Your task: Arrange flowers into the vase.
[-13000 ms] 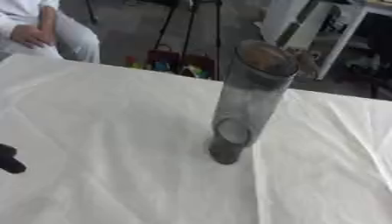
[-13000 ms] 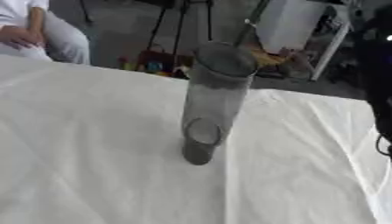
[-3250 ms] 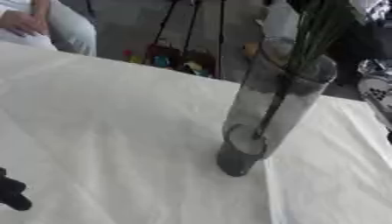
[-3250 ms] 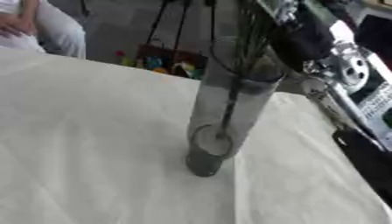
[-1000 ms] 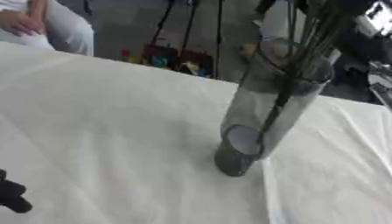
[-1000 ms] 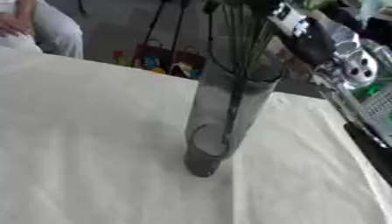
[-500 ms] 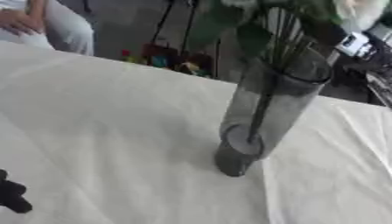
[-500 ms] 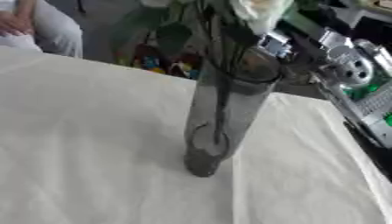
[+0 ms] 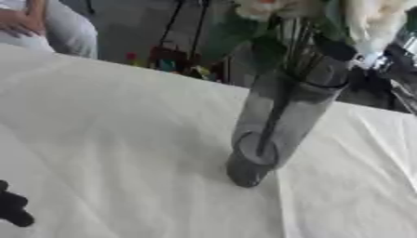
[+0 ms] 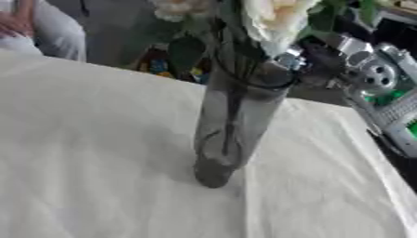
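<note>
A tall smoky-grey glass vase [image 9: 277, 125] stands on the white cloth [image 9: 106, 130] right of centre. A bunch of flowers with white blooms [image 10: 273, 18] and green leaves [image 9: 265, 53] sits in its mouth, the dark stems [image 9: 273, 116] reaching down inside the glass. My right hand [image 10: 322, 53], black and silver, comes in from the upper right and meets the bunch at the vase rim, its fingers open by the stems just under the blooms. A dark bit of my left hand [image 9: 12, 209] shows at the lower left edge.
The cloth-covered table slopes away to a far edge [image 9: 163, 74], with a tripod's legs and small coloured things [image 9: 167, 62] on the floor beyond. A person sits at the far left, off the table. My right forearm [image 10: 383, 93] runs along the right side.
The flowers have come further down into the vase, so the blooms now sit at the rim. My right hand has dropped with them. The left hand has stayed put.
</note>
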